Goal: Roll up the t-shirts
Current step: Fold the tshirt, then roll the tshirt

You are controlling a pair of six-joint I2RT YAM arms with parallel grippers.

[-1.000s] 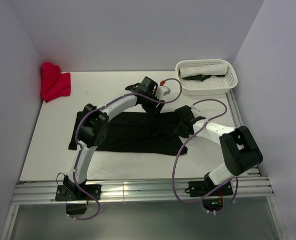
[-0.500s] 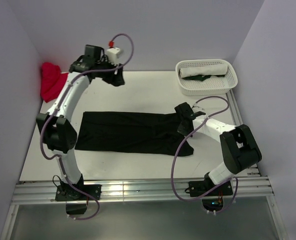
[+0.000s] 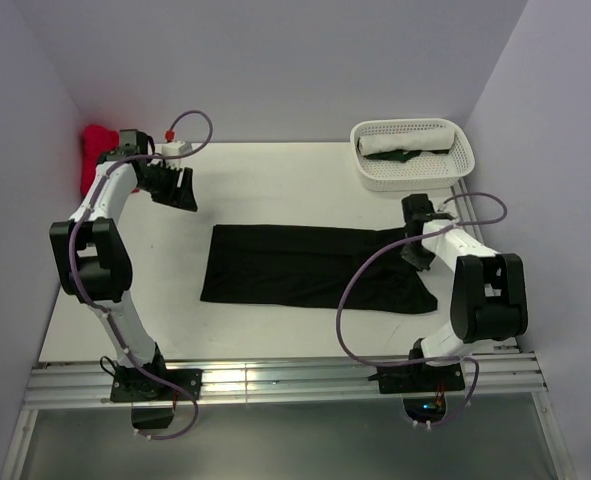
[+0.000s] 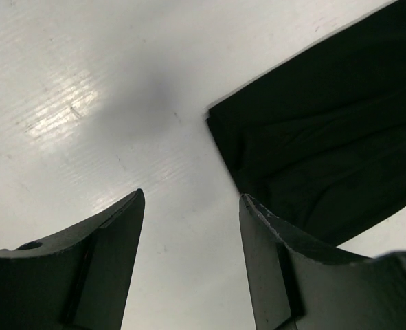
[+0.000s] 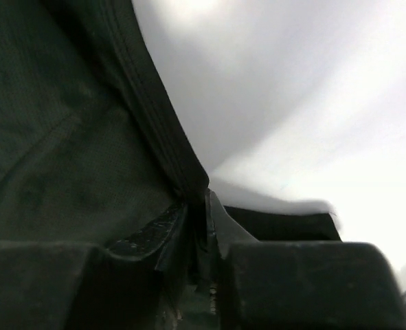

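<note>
A black t-shirt (image 3: pixel 305 265), folded into a long strip, lies flat across the middle of the table. My right gripper (image 3: pixel 415 242) sits at its right end, shut on the black hem (image 5: pixel 168 144), which runs pinched between the jaws (image 5: pixel 201 206). My left gripper (image 3: pixel 182 192) hangs open above bare table, apart from the shirt's left end. In the left wrist view its fingers (image 4: pixel 120 240) have nothing between them, and the shirt's corner (image 4: pixel 326 137) lies ahead to the right. A red t-shirt (image 3: pixel 95 152) is bunched in the far left corner, partly behind the left arm.
A white perforated basket (image 3: pixel 460 165) stands at the back right with a white rolled shirt (image 3: pixel 405 138) and a dark green one (image 3: pixel 400 156) inside. Walls close the left, back and right sides. A metal rail (image 3: pixel 275 380) runs along the near edge.
The right gripper has moved right, dragging the black shirt with it. The left arm swung from over the shirt up to the back left, then lowered beside the red shirt.
</note>
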